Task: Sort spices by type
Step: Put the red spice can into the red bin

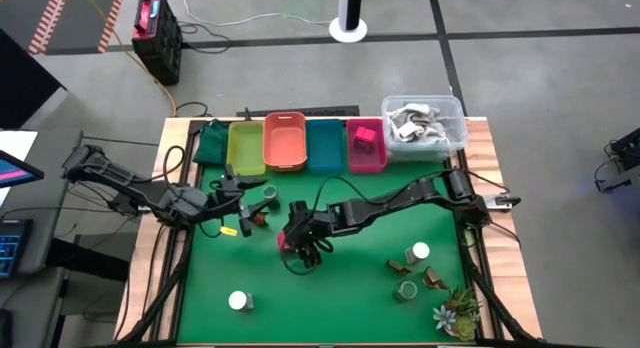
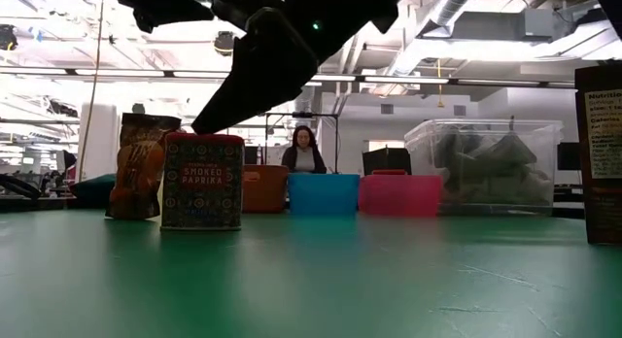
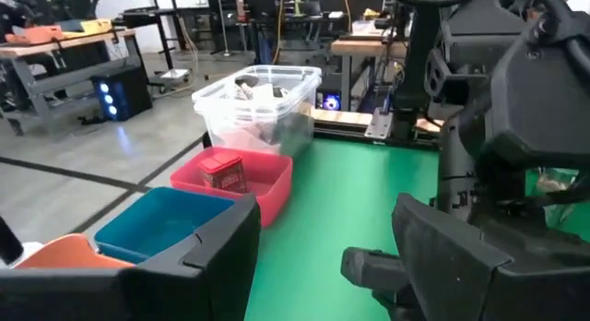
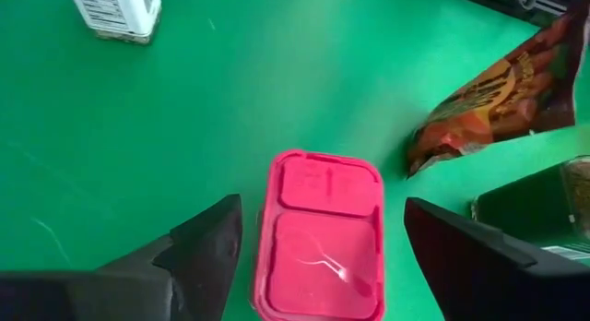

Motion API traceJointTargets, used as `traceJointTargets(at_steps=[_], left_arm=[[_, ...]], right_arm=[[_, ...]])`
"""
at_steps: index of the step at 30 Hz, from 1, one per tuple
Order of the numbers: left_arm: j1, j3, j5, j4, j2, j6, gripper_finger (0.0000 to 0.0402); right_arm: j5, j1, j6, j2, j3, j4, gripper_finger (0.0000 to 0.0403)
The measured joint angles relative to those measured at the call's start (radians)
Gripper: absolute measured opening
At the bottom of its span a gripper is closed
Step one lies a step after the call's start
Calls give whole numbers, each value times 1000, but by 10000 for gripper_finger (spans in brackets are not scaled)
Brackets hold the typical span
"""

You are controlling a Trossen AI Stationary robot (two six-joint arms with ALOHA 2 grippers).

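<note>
A small spiky plant [image 1: 457, 312] sits at the green mat's [image 1: 330, 288] corner.

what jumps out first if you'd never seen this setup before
The row of bright bins along the table's far edge catches the eye first: yellow, orange, blue and pink, with a pink tin already in the pink one. Mid-table, the right gripper hangs with open fingers over another pink tin, a brown sachet beside it. A spiky plant sits in the near right corner.

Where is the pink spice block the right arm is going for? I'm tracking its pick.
In the high view, the pink block stands mid-table beneath the open right pincer, with a brown sachet just beside it.
</note>
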Motion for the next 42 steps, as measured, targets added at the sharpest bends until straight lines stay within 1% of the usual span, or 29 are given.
traceJointTargets(at_steps=[3, 6, 9, 11, 13, 15, 21, 22, 26, 29, 33, 35, 38, 42], left_arm=[[0, 0, 0, -11, 0, 0, 233], [0, 0, -2, -30, 0, 4, 233], [0, 0, -28, -78, 0, 17, 233], [0, 0, -68, -127, 0, 7, 233], [0, 0, -97, -167, -1, -17, 233], [0, 0, -109, -190, -1, -29, 233], [0, 1, -112, -201, -16, -40, 233], [0, 1, -112, -204, -17, -42, 233], [0, 1, -112, -223, -22, -66, 233], [0, 1, -111, -282, -22, -93, 233], [0, 1, -112, -334, -21, -127, 233], [0, 1, -111, -334, -22, -127, 233], [0, 1, -111, -334, -21, -127, 233], [0, 1, -111, -332, -21, -122, 233]], right_arm=[[-2, -11, 17, 2, 0, 0, 351], [-28, -19, 34, 19, 2, -9, 365], [-35, -19, 38, 44, 2, 1, 368], [-35, -19, 49, 47, -1, -21, 362], [-35, -18, 52, 61, 1, -1, 347], [-35, -18, 49, 63, 2, -18, 322], [-22, -26, 37, 44, 0, -44, 232], [-22, -28, 30, 31, 0, -47, 226], [-12, -47, 20, -28, 1, -118, 226], [84, -61, 25, -85, 0, -251, 226], [297, -67, 19, -186, -17, -410, 226], [354, -78, 20, -257, -71, -412, 226], [390, -116, 55, -381, -193, -373, 228], [485, -192, 87, -533, -393, -225, 230]])
